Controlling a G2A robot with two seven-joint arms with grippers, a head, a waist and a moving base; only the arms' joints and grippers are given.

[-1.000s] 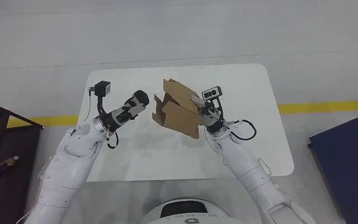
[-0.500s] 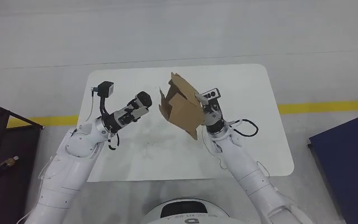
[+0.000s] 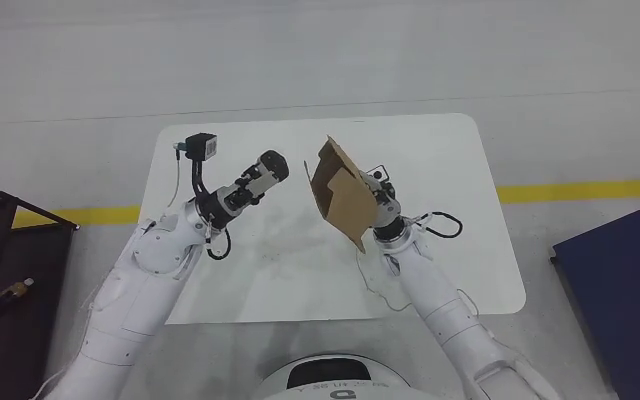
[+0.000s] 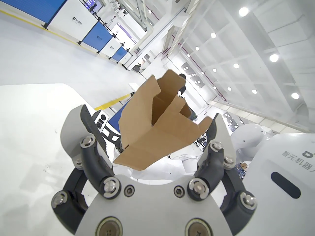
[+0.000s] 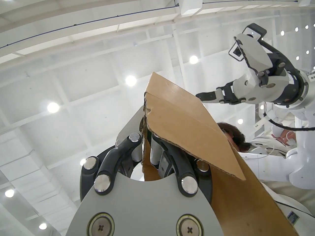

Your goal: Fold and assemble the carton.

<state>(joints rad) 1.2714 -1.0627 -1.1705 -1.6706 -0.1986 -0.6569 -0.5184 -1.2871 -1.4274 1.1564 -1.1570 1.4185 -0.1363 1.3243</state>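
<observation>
A brown cardboard carton (image 3: 340, 192), partly folded with flaps sticking out, is held up above the white table (image 3: 440, 160). My right gripper (image 5: 147, 137) is shut on one panel of the carton (image 5: 182, 128) and sits at its right side in the top view (image 3: 378, 200). My left gripper (image 3: 282, 164) points at the carton from the left, a short gap away. Its fingers (image 4: 94, 126) stand open, and the carton (image 4: 157, 121) appears beyond them, apart from both. The left gripper (image 5: 211, 96) also shows beyond the carton in the right wrist view.
The table's rounded front-right corner (image 3: 505, 290) and left edge (image 3: 160, 240) bound the work area. A yellow floor line (image 3: 570, 190) runs to the right, a dark blue object (image 3: 600, 270) lies at far right, and a dark rack (image 3: 25, 260) stands at far left.
The right gripper has turned the carton more upright and carried it slightly right. The left gripper has risen and moved right, closer to the carton.
</observation>
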